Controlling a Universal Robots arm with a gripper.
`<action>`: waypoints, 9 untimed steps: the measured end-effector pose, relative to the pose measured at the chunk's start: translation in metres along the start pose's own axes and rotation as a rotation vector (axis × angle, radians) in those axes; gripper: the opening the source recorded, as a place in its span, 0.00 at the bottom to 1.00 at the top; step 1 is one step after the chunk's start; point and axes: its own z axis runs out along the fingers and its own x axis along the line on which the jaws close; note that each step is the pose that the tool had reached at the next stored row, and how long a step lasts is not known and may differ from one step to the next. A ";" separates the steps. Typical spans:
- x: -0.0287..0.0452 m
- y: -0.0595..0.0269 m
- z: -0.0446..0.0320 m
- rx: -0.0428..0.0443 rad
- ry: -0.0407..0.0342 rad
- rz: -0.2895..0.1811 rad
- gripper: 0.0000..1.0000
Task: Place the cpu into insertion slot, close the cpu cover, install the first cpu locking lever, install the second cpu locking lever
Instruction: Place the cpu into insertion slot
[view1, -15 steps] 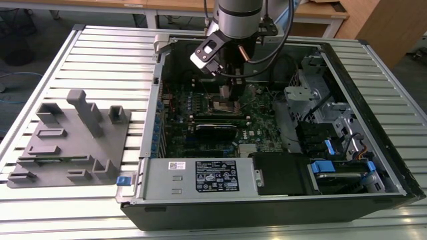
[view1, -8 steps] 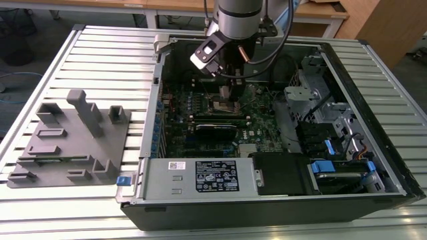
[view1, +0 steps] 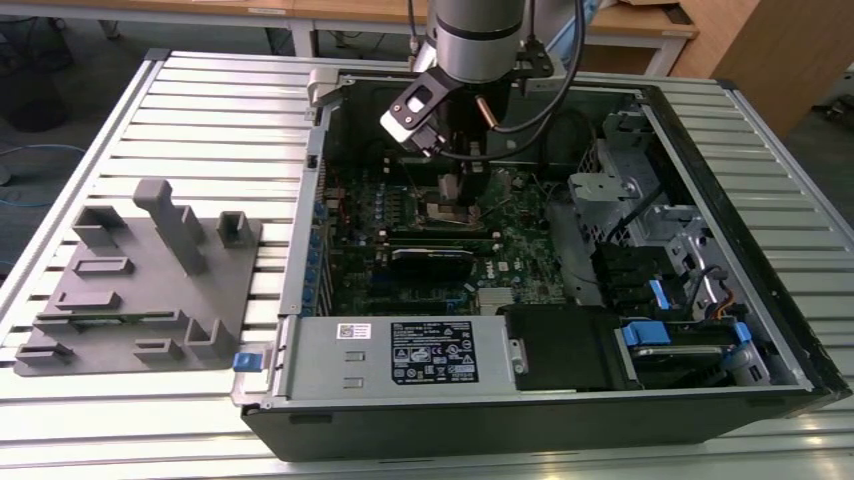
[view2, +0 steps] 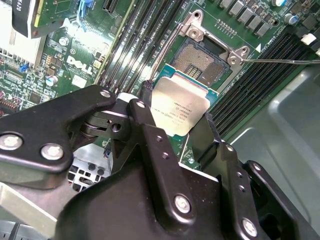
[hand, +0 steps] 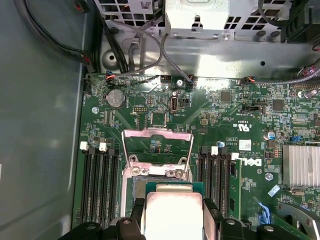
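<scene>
Right now the arm (view1: 474, 40) reaches down into an open computer case (view1: 747, 330) that lies on its side on a slatted metal table (view1: 200, 90). The gripper (view2: 177, 122) is drawn in narrow around the cpu (view2: 178, 111). A black finger (view2: 150, 135) presses against each of two opposite edges, and the silvery top faces the camera in both wrist views. The chip hangs over the near edge of the insertion slot (view2: 200, 60) and is not seated, so most of the slot's dark contact field lies bare beyond it. The cpu cover (hand: 158, 133) is swung open on the far side of the slot, with green board showing through its square window. A thin wire locking lever (view2: 280, 61) juts out sideways from one corner of the socket, unlatched. Rows of black memory slots (hand: 97, 185) flank the socket on both sides. Off to the exterior view's left, a grey fixture tray (view1: 134, 290) sits on the table beside the case, well apart from the gripper.
</scene>
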 end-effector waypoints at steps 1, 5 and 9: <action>0.0000 0.0000 0.0001 0.0001 -0.0001 0.000 0.54; 0.0000 0.0000 0.0004 0.0000 0.0001 0.000 0.54; 0.0000 0.0000 0.0005 -0.0001 0.0001 0.000 0.54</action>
